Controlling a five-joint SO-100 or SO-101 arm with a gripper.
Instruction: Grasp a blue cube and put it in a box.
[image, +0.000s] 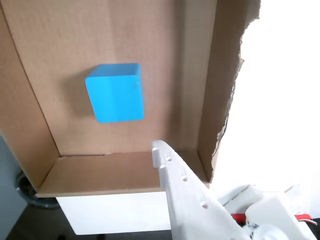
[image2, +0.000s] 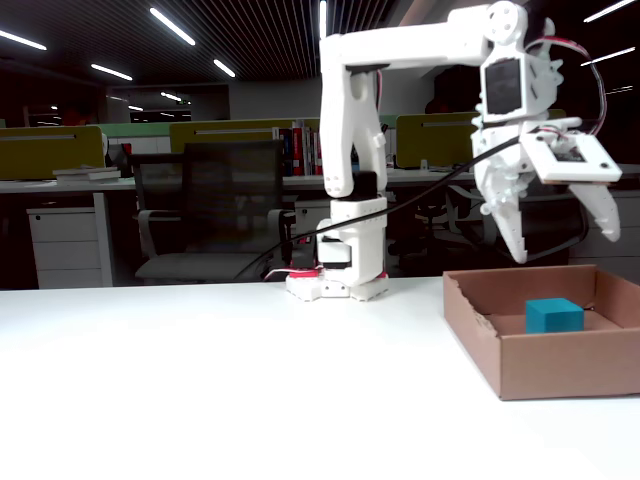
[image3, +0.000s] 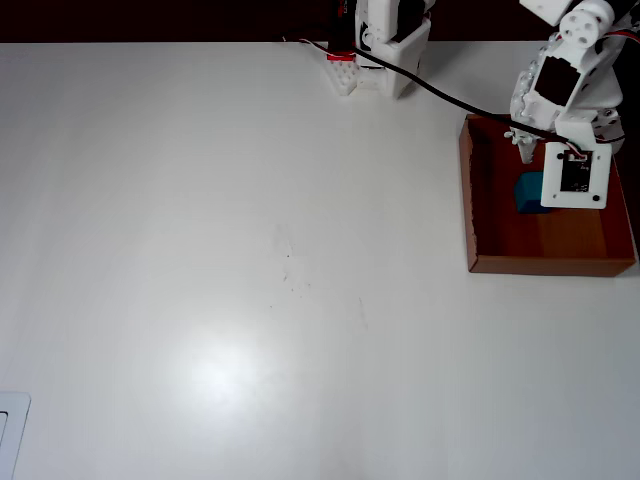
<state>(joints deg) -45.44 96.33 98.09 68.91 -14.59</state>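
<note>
The blue cube (image2: 553, 316) rests flat on the floor of the brown cardboard box (image2: 560, 365), at the right of the table in the fixed view. My gripper (image2: 567, 245) hangs open above the box, well clear of the cube, with nothing between its fingers. In the wrist view the cube (image: 116, 93) lies on the box floor (image: 55, 35), beyond one white finger (image: 185, 190). The box's ragged torn edge (image: 234, 95) runs down the right. From overhead, the cube (image3: 526, 193) shows partly under the wrist, near the box's left wall (image3: 468, 200).
The arm's base (image3: 385, 60) stands at the table's back edge, left of the box, with a black cable (image3: 450, 95) running to the wrist. Wide white tabletop (image3: 250, 250) lies left of the box. Office chairs (image2: 215, 200) and desks stand behind the table.
</note>
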